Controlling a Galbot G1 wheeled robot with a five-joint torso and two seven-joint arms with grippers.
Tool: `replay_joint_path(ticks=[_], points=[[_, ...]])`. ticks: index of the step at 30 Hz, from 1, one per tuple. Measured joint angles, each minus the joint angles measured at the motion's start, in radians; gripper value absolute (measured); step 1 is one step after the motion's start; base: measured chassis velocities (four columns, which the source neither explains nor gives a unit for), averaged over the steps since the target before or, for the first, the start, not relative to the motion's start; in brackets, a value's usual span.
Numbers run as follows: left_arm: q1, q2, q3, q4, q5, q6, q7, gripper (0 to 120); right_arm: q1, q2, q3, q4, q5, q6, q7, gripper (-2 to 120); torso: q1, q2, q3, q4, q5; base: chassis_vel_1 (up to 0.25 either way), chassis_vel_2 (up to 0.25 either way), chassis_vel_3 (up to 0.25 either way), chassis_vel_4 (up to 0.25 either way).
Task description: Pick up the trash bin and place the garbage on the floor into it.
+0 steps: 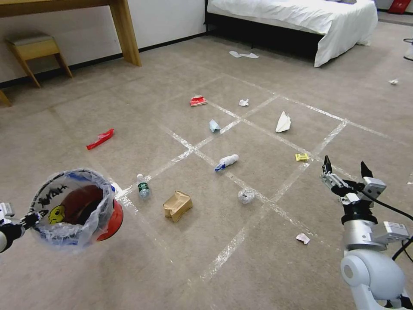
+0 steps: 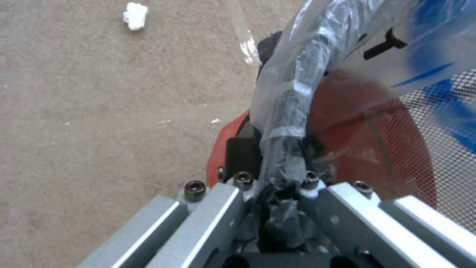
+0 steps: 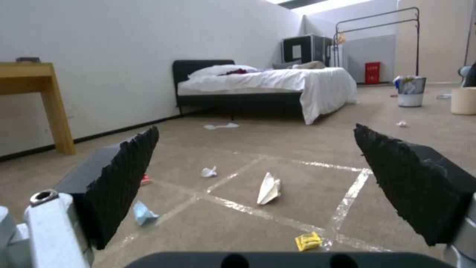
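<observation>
the left gripper (image 2: 285,178) is clenching its jaws on the rim of the trash bin (image 1: 81,211), pinching the rim together with the clear bag that is lining it. it is holding the red bin up above the floor (image 1: 129,267), at the robot's left side, with the opening tilted toward the robot, so the yellow face and black letters on the bag are showing.

the right gripper (image 1: 346,170) is hanging in the air at the robot's right side with its jaws released and spread wide, nothing between the black pads (image 3: 126,178).

the garbage is lying scattered on the taped carpet ahead. nearest to the bin are a small plastic bottle (image 1: 143,186) and a crumpled brown paper bag (image 1: 177,205). further out are a clear plastic wad (image 1: 246,196), a second bottle (image 1: 226,162) lying on a tape line, a yellow packet (image 1: 301,157), a folded white paper (image 1: 283,122), a blue packet (image 1: 214,125), a white tissue wad (image 1: 243,102) and two red wrappers (image 1: 100,139). a bed (image 1: 301,17) is standing behind.
</observation>
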Motion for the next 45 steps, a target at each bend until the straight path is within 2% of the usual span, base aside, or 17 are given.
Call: replay_joint_path(ticks=[14,17,19,20,22,25,26,27,28,29,30,32,34,36,41,42,45], points=[[-0.007,-0.003,0.003,0.01,0.008,0.0,0.016,0,0.004,-0.008,0.004,-0.006,0.006,-0.01,0.009,100,0.0,0.0,0.0,0.0,0.0001,0.0,0.0,0.0,0.0],[-0.003,-0.011,0.003,0.007,0.011,0.0,0.02,0,0.005,-0.015,0.004,0.004,0.017,-0.051,0.044,100,0.0,0.0,0.0,0.0,-0.0001,0.0,0.0,0.0,0.0],[0.0,-0.015,0.005,0.006,0.017,0.0,0.027,0,0.002,-0.023,-0.005,0.015,0.054,-0.142,0.11,100,0.0,0.0,0.0,0.0,0.0001,0.0,0.0,0.0,0.0],[0.0,-0.015,0.005,0.006,0.017,0.0,0.027,0,0.002,-0.023,-0.005,0.015,0.054,-0.142,0.11,100,0.0,0.0,0.0,0.0,0.0001,0.0,0.0,0.0,0.0],[0.002,-0.02,0.005,0.008,0.025,0.0,0.035,0,0.002,-0.052,-0.015,0.016,0.149,-0.297,0.228,100,0.0,0.0,0.0,0.0,0.0,0.0,0.0,0.0,0.0],[0.003,-0.022,0.005,0.008,0.026,0.0,0.036,0,0.003,-0.063,-0.015,0.012,0.184,-0.351,0.263,100,0.0,0.0,0.0,0.0,0.0,0.0,0.0,0.0,0.0],[0.004,-0.024,0.005,0.008,0.029,0.0,0.039,0,0.009,-0.091,-0.016,0.001,0.303,-0.477,0.348,100,0.0,0.0,0.0,0.0,0.0,0.0,0.0,0.0,0.0],[0.003,-0.026,0.006,0.008,0.031,0.0,0.04,0,0.017,-0.104,-0.019,-0.013,0.38,-0.54,0.4,100,0.0,0.0,0.0,-0.0001,-0.0001,0.0,0.0,0.0,0.0],[0.003,-0.026,0.006,0.008,0.031,0.0,0.04,0,0.017,-0.104,-0.019,-0.013,0.38,-0.54,0.4,100,0.0,0.0,0.0,-0.0001,-0.0001,0.0,0.0,0.0,0.0],[0.001,-0.029,0.006,0.008,0.032,0.0,0.04,0,0.036,-0.115,-0.034,-0.064,0.492,-0.61,0.474,100,0.0,0.0,0.0,0.0,0.0001,0.0,0.0,0.0,0.0],[0.001,-0.031,0.007,0.007,0.033,0.0,0.04,0,0.047,-0.116,-0.046,-0.107,0.53,-0.627,0.5,100,0.0,0.0,0.0,0.0001,0.0001,0.0,0.0,0.0,0.0],[0.001,-0.032,0.007,0.006,0.033,0.0,0.04,0,0.051,-0.116,-0.051,-0.124,0.543,-0.63,0.509,100,0.0,0.0,0.0,0.0,0.0001,0.0,0.0,0.0,0.0],[0.003,-0.037,0.007,0.004,0.037,0.0,0.041,0,0.085,-0.089,-0.088,-0.228,0.618,-0.634,0.562,100,0.0,0.0,0.0,-0.0001,0.0001,0.0,0.0,0.0,0.0],[0.005,-0.04,0.007,0.002,0.039,0.0,0.041,0,0.105,-0.07,-0.107,-0.289,0.626,-0.624,0.567,100,0.0,0.0,0.0,0.0,0.0002,0.0,0.0,0.0,0.0],[0.007,-0.046,0.007,-0.002,0.043,0.0,0.041,0,0.16,-0.035,-0.145,-0.427,0.63,-0.598,0.568,100,0.0,0.0,0.0,-0.0001,0.0,0.0,0.0,0.0,0.0],[0.009,-0.049,0.007,-0.002,0.046,0.0,0.041,0,0.204,-0.014,-0.164,-0.52,0.618,-0.577,0.55,100,0.0,0.0,0.0,-0.0001,0.0003,0.0,0.0,0.0,0.0],[0.014,-0.05,0.007,-0.003,0.049,0.0,0.041,0,0.258,0.006,-0.183,-0.616,0.599,-0.562,0.523,100,0.0,0.0,0.0,0.0,0.0,0.0,0.0,0.0,0.0]])
